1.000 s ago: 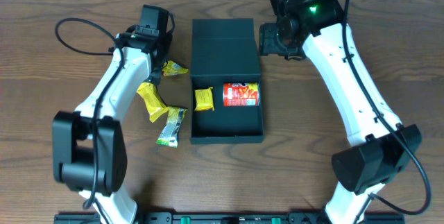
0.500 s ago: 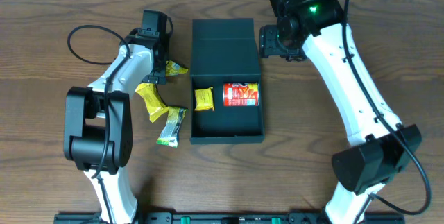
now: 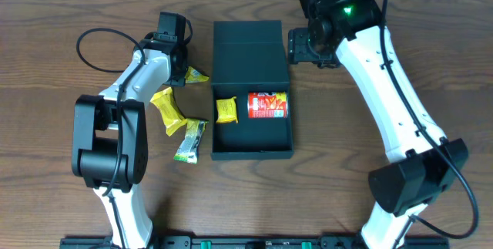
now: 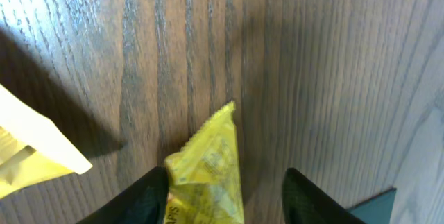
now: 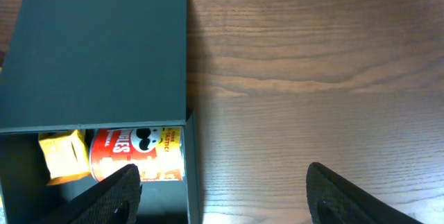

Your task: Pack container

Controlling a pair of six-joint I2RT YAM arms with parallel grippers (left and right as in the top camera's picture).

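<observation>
Left arm (image 3: 137, 75) tucked its elbow in, thin black cable loop (image 3: 83, 45) shifted down and right, left gripper (image 4: 227, 186) crept toward the crinkly yellow packet (image 4: 208, 161).

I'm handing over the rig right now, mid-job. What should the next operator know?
Grippers: left gripper has its jaws open, straddling a yellow snack packet on the table left of the container, not yet clamped. The right gripper is open and empty, over wood beside the container's right wall.
Container: open, lid flap laid back.
Done: red chip can and small yellow packet are inside.
Left: the straddled packet, a second yellow packet and a green-and-white packet are outside; lid not shut.
</observation>
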